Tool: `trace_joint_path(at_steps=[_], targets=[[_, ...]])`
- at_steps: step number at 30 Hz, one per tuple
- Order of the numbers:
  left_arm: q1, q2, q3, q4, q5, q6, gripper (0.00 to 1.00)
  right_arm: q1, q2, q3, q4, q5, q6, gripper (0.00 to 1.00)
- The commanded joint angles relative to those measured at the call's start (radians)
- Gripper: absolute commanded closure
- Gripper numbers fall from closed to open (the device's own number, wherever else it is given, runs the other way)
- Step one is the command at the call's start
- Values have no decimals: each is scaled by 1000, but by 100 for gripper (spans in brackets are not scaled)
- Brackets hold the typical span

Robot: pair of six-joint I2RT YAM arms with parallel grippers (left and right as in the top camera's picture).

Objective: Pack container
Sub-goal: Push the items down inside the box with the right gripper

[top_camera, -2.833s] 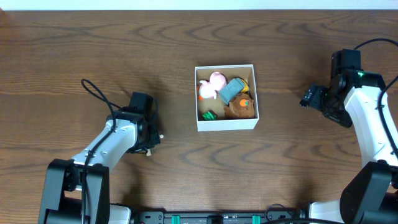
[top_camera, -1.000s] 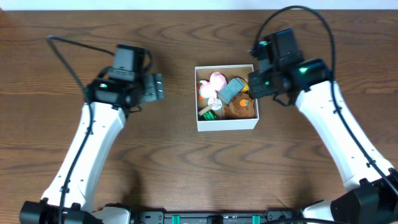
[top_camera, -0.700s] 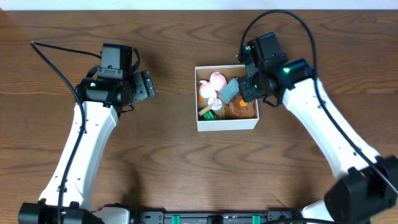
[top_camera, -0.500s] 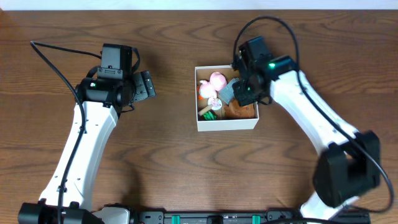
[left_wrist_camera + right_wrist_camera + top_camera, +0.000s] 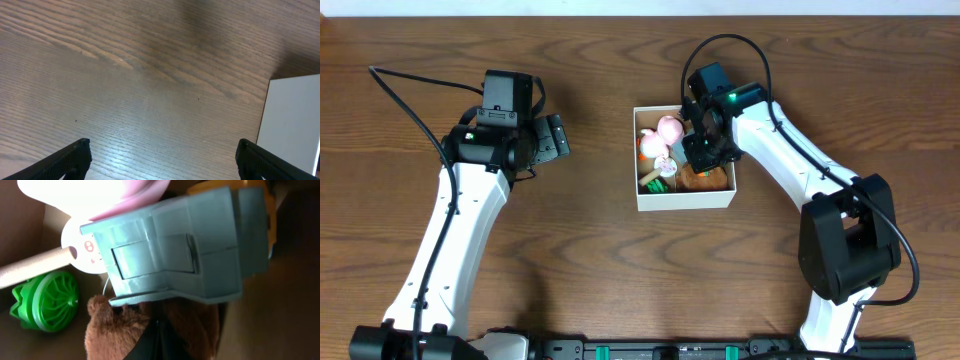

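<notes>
The container (image 5: 685, 198), a square white box with a brown inside, stands at the table's middle with several toys in it. My right gripper (image 5: 696, 158) reaches down into it. In the right wrist view that gripper (image 5: 159, 341) is shut, its tips together over a brown plush (image 5: 120, 330), just below a grey-blue block (image 5: 175, 250). I cannot tell whether the tips touch the plush. My left gripper (image 5: 560, 140) hovers left of the box, open and holding nothing (image 5: 164, 157). The container's white wall (image 5: 292, 120) shows at its right.
Inside the box also lie a green ribbed toy (image 5: 47, 300), a pink toy (image 5: 669, 128), an orange piece (image 5: 646, 146) and a wooden stick with a white disc (image 5: 75, 255). Bare wood table (image 5: 620, 270) surrounds the box.
My right arm has swung in from the right and come down over the container's toys, gripper shut. The left arm rose toward the box earlier and has held still since.
</notes>
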Motion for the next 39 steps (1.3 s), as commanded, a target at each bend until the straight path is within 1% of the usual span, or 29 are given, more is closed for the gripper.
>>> trace_joint_path(at_steps=[1, 5, 9, 15, 23, 29, 30, 32, 33, 35, 37, 39], targets=[[3, -6, 7, -5, -1, -9, 8, 0, 88, -63, 2, 21, -13, 96], [3, -6, 7, -7, -1, -9, 7, -5, 89, -63, 57, -12, -14, 97], [3, -6, 7, -10, -2, -9, 8, 10, 89, -63, 66, -120, -61, 98], [3, -6, 7, -14, -2, -9, 8, 49, 89, -64, 47, -113, -64, 99], [3, -6, 7, -14, -2, -9, 8, 37, 80, -46, 25, -69, -64, 99], [3, -6, 7, -14, -2, -9, 7, 34, 1, 0, 14, -61, -84, 98], [3, -6, 7, -14, -2, -9, 7, 33, -20, 10, 15, -54, -92, 97], [3, -6, 7, -15, -2, -9, 8, 31, -51, 20, 18, -32, -92, 91], [3, -6, 7, -15, -2, -9, 8, 31, -67, 22, 19, -18, -91, 84], [3, -6, 7, -14, -2, -9, 8, 29, -97, 23, 23, 1, -92, 78], [3, -6, 7, -14, -2, -9, 8, 22, -119, 23, 22, 18, -92, 75], [3, -6, 7, -14, -2, -9, 8, 14, -134, 23, 21, 25, -91, 76]])
